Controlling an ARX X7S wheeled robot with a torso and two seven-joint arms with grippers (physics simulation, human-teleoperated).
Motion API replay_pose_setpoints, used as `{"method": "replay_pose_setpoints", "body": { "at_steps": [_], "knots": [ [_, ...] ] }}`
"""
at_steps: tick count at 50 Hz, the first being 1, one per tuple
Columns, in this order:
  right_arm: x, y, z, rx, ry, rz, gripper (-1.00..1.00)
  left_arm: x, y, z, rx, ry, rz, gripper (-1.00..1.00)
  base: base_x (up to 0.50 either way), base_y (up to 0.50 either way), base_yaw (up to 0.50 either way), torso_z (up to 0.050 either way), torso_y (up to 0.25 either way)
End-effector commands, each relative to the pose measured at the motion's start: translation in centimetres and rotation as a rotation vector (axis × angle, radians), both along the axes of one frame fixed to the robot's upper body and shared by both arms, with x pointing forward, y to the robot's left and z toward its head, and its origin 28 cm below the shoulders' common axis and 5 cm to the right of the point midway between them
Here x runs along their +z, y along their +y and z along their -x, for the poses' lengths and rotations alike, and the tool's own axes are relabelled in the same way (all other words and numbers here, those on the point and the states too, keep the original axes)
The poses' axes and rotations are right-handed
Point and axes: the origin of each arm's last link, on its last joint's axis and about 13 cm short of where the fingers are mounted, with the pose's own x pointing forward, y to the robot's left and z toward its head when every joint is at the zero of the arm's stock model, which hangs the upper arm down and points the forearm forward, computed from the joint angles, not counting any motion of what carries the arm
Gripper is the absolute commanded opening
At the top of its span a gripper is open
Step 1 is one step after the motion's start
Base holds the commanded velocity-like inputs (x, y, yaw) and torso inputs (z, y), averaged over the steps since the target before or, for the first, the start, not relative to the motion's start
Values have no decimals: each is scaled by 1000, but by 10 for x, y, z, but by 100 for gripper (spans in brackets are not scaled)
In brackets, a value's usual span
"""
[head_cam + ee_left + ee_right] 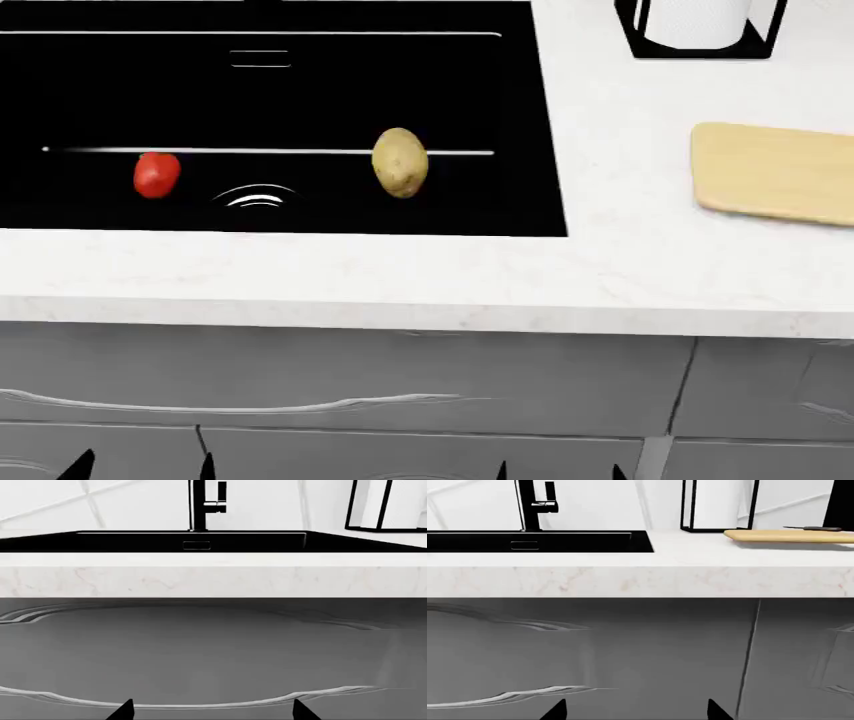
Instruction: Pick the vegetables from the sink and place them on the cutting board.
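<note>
**Both claws low and empty, vegetables waiting in the sink**

The left claw (140, 465) and the right claw (558, 468) show only as dark fingertips at the bottom edge of the head view, down in front of the grey cabinet fronts (400, 400) and well below the counter (400, 280). On each, the tips stand wide apart with nothing between them, so both look open and empty.

Everything to be moved lies up and forward of them, over the counter edge. The potato (399, 162) rests on the floor of the sink (267, 90), right of the drain (256, 198), its long axis running roughly front to back. The red pepper (156, 174) sits left of the drain, well apart from the potato. Neither wrist view shows the vegetables; from that height only the sink rim and the faucet (200, 505) appear.

The cutting board (774, 172) lies on the counter far to the right, near a black paper towel holder (701, 30).

The pepper lies almost straight ahead of the left claw. The potato sits between the two, somewhat nearer the right, which is also the board's side. Either arm must first rise above the counter edge, then reach forward and down into the sink.
</note>
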Motion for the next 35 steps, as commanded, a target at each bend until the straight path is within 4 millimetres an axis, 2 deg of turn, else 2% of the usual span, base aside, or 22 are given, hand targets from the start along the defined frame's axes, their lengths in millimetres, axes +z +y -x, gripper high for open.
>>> {"method": "replay_pose_setpoints", "body": {
  "at_steps": [1, 3, 14, 22, 27, 35],
  "knots": [
    [1, 0, 1, -4, -11, -9, 100, 1, 4, 6, 1, -6, 12, 100, 0, 0, 0, 0, 0],
    [1, -1, 0, -11, -14, -10, 100, 0, -2, -1, -6, 8, 0, 100, 0, 0, 0, 0, 0],
    [0, 1, -1, 14, -3, 5, 100, -1, -1, 0, -6, 15, -26, 100, 0, 0, 0, 0, 0],
    [2, 2, 0, 11, -26, 9, 100, -3, 0, 0, -8, 32, -56, 100, 83, 475, 0, 0, 0],
    [2, 1, 0, 4, -20, -1, 100, -1, -1, -2, 3, 26, -17, 100, 95, 500, 0, 0, 0],
    [1, 1, -1, 10, -18, 16, 100, -2, 3, 3, 0, 18, -31, 100, 86, 473, 0, 0, 0]
  ]
}}
